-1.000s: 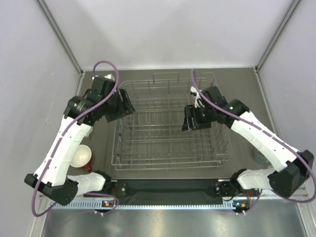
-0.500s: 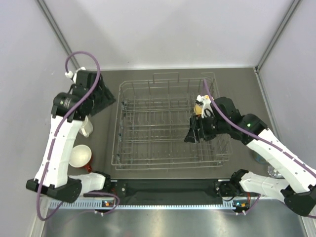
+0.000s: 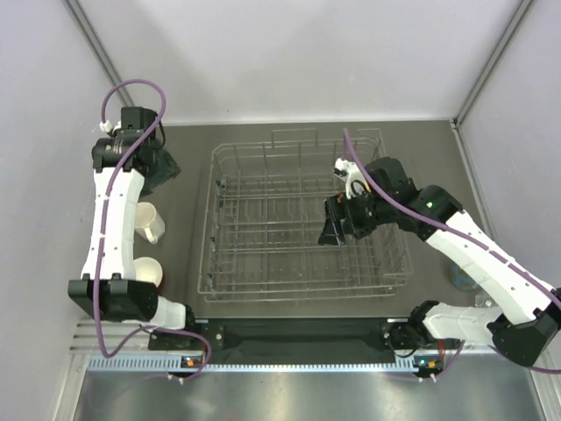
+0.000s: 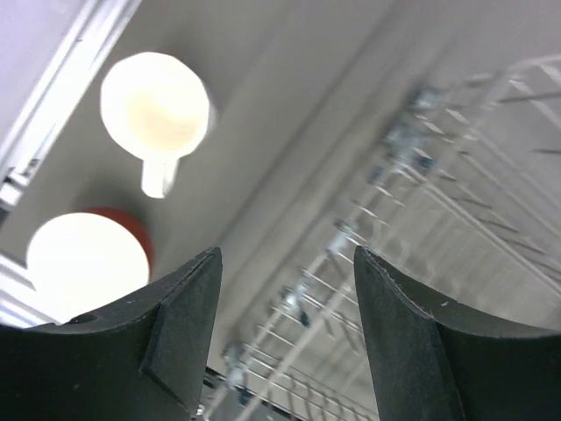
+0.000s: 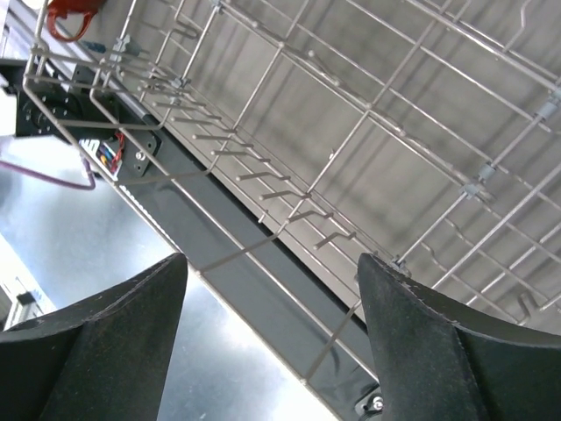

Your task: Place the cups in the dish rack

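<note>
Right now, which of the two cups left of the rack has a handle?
The white mug, the one farther back; the red cup in front has one too.

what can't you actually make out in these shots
Top view: bluish item by the right arm, mostly covered by it; type unclear.
Top view: red cup, partly behind the left arm.
Right wrist view: red object, cut off by the top edge.
Left wrist view: dish rack, blurred.

Bare metal wire dish rack (image 3: 289, 285), matt grey table (image 3: 429, 149)
</note>
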Robot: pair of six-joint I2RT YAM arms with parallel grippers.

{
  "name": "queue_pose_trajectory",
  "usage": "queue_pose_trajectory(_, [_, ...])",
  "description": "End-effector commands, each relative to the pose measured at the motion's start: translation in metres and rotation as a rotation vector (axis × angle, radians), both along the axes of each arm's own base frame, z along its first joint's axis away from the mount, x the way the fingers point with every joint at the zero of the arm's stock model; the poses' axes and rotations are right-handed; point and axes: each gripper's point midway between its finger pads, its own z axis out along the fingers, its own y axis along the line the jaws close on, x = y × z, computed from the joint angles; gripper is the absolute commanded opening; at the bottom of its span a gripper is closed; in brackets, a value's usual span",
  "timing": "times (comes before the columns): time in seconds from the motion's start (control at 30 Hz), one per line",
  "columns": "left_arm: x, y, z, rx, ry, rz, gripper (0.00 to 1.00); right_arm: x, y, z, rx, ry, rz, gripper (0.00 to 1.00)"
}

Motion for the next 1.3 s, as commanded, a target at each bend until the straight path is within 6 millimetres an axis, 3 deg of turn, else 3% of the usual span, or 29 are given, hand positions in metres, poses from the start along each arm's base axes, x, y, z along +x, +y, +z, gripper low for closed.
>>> queue_pose_trajectory(0.0, [0.008, 0.024, -0.024, 0.065, 0.079, -0.029, 0.67, -0.004, 0.008, 0.018, 0.045, -0.059, 0.074, 0.8])
queue_pose_trajectory(0.2, [0.02, 0.054, -0.052, 0.049, 0.073, -0.019, 0.71, -0.012, 0.009, 0.013, 0.054, -0.038, 0.127, 0.82])
queue_pose_trajectory(0.4, [0.03, 0.061, -0.081, 0.033, 0.089, -0.045, 0.72, -0.02, 0.012, 0.009, 0.062, -0.02, 0.187, 0.83])
queue_pose_trajectory(0.63, [0.019, 0.07, -0.112, 0.049, 0.186, -0.054, 0.69, -0.028, 0.009, 0.006, 0.035, -0.038, 0.213, 0.84])
queue_pose_trajectory(0.87, [0.022, 0.079, -0.131, 0.049, 0.223, -0.041, 0.68, -0.031, 0.0, 0.008, 0.013, -0.063, 0.201, 0.84])
queue_pose_trajectory(1.27, [0.023, 0.087, -0.167, 0.033, 0.266, -0.005, 0.52, -0.028, -0.01, 0.012, -0.004, -0.066, 0.152, 0.85])
